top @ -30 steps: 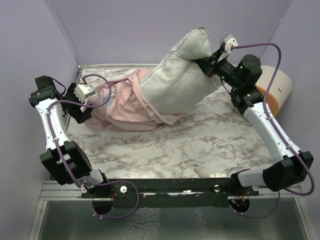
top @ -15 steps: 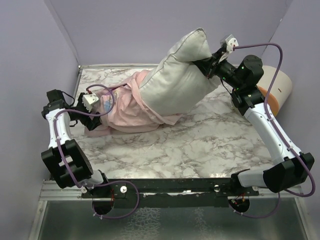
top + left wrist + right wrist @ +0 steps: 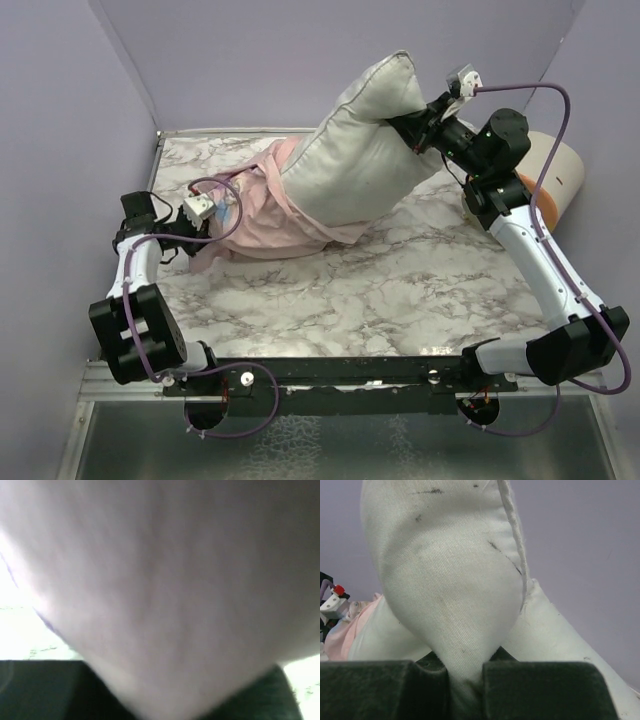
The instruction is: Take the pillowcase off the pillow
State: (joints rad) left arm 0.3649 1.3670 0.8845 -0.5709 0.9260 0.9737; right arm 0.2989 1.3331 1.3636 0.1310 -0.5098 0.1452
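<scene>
While the right gripper point(image 3: 415, 128) is clamped tight on a far corner of the pillow point(image 3: 350, 160), that end hangs raised over the table point(image 3: 420, 290). The pillow's lower left end sits inside the pillowcase point(image 3: 260, 215), bunched pink side out at the left. Note: the left gripper point(image 3: 205, 218) is pressed into that fabric, and its jaws are nearly shut. Judgement: the pillow is light, soft and squashy, so the corner pinch suits it. The pillowcase is thin, limp and likely to slip; take a gathered fold at its left end, clear of the stuffing.
</scene>
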